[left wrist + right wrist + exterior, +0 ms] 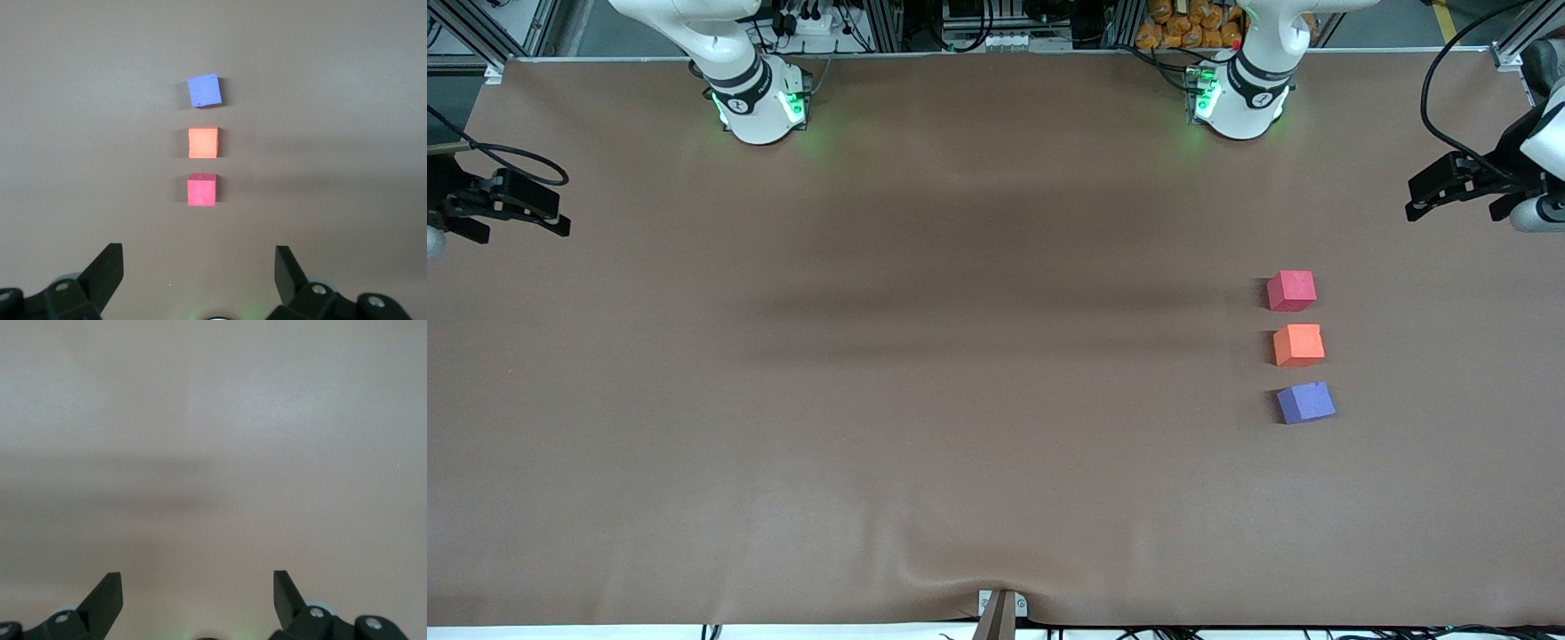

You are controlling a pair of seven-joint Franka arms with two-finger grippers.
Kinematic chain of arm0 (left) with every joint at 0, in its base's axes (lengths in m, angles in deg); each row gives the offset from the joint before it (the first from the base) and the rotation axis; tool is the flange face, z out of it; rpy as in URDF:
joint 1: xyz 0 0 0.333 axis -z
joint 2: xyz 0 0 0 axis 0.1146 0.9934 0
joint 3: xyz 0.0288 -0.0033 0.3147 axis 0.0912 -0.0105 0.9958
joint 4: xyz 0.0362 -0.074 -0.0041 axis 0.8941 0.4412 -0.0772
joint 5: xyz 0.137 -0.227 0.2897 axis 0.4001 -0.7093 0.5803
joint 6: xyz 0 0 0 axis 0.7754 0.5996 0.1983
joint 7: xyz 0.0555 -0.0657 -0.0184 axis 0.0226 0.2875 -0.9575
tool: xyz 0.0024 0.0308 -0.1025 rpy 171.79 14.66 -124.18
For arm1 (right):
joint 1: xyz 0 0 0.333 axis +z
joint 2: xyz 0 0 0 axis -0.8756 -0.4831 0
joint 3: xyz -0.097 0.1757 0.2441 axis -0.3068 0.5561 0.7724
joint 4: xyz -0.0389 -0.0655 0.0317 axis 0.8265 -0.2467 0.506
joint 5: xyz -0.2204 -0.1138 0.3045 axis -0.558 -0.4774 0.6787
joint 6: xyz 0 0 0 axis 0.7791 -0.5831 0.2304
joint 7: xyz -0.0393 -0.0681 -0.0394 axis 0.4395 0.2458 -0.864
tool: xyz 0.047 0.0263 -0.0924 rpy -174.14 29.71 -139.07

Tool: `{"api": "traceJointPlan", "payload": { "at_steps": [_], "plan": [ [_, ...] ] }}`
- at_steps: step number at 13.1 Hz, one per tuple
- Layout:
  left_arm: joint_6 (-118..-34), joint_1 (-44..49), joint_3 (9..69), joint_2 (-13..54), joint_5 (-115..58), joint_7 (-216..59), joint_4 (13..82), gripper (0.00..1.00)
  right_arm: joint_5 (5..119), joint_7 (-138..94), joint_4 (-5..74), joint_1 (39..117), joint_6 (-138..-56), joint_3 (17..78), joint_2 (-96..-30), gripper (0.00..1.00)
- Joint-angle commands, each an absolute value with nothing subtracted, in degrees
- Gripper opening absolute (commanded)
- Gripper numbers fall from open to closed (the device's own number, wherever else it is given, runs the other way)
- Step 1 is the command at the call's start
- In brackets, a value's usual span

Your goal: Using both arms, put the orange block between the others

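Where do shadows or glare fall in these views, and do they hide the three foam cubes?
Front view: broad dark bands cross the brown table cover mid-table, stopping short of the pinkish-red foam cube, orange foam cube and purple-blue foam cube; green base glow. Left wrist view: cubes evenly lit, small shadows. Right wrist view: washed-out bare cover, faint band.

Three foam cubes stand in a short column at the right of the frame, on the brown tabletop (925,427), each a little apart from the next. The pinkish-red cube (1291,291) is uppermost, the orange block (1298,345) sits between, and the purple-blue cube (1305,402) is lowest. The left gripper (1427,197) hangs at the right edge, above the cubes, jaws apart. The right gripper (551,213) hangs at the left edge, empty. Both white arm bases glow green along the top.
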State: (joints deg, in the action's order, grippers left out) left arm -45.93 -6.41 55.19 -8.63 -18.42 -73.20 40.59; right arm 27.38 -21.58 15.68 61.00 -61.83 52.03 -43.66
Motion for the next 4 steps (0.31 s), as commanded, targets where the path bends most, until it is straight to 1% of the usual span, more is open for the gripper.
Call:
{"api": "traceJointPlan", "payload": {
  "at_steps": [1, 4],
  "plan": [
    [-44.5, -6.2, 55.3, -8.3, -17.9, -73.3, 39.2, 1.0, 28.1, -21.4, 15.5, 61.3, -61.3, 51.8, -43.6, 1.0],
    [-44.3, -6.2, 55.3, -8.3, -17.9, -73.4, 39.2, 1.0, 28.1, -21.4, 15.5, 61.0, -62.1, 51.8, -43.7, 1.0]
  ]
}}
